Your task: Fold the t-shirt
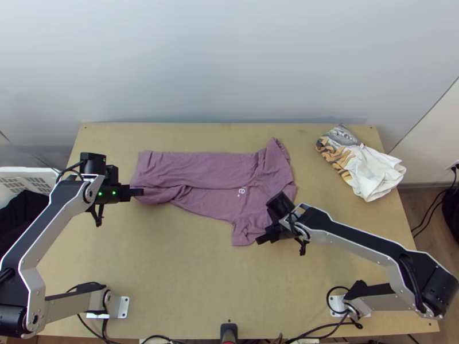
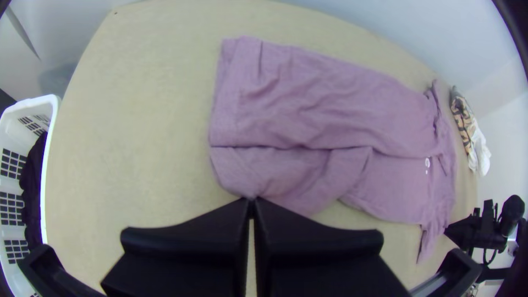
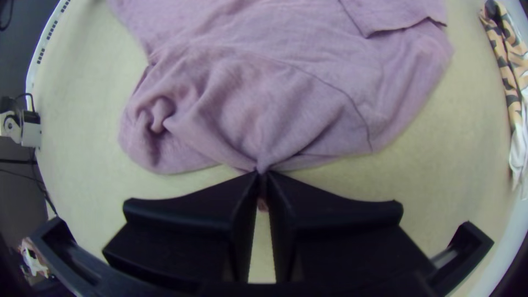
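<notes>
Nearby lies a white garment [image 1: 374, 170], while left gripper [image 1: 141, 192] and right gripper [image 1: 259, 240] tightly pinch the t-shirt [image 1: 218, 169].

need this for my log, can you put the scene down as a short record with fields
item: purple t-shirt
lie: far side folded over lengthwise, partly covering the print
left gripper: jaws shut on the near edge, hem end
right gripper: jaws shut on the near edge, sleeve end
other cloth: white and patterned garment, bunched at the table's far right
beside table: white basket with dark cloth
</notes>
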Motion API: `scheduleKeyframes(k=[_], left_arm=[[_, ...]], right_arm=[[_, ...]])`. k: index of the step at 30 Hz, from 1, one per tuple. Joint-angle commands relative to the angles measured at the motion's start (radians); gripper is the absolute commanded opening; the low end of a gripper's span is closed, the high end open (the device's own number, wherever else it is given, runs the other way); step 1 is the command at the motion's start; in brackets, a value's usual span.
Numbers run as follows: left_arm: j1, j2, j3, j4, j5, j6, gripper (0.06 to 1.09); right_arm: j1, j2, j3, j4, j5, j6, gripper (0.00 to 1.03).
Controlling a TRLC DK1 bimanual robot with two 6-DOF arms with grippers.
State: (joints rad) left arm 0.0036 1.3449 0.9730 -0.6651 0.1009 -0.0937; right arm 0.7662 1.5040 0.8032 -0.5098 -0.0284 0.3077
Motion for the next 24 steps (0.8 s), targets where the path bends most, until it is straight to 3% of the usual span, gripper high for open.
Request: scheduleKeyframes(k=[1, 11, 24], left_arm=[[0.012, -0.007, 0.02, -0.024, 0.002, -0.001, 0.1], [0.059, -0.058, -0.005, -0.053, 0.006, -0.005, 0.1], [0.102, -0.076, 0.012, -0.113, 0.034, -0.005, 0.1]], right_arm=[[0.005, -0.05, 0.011, -0.004, 0.059, -0.032, 0.03], [-0.127, -0.197, 0.097, -0.162, 0.048, -0.038, 0.03], [-0.232, -0.26, 0.166, -0.222, -0.015, -0.044, 0.03]])
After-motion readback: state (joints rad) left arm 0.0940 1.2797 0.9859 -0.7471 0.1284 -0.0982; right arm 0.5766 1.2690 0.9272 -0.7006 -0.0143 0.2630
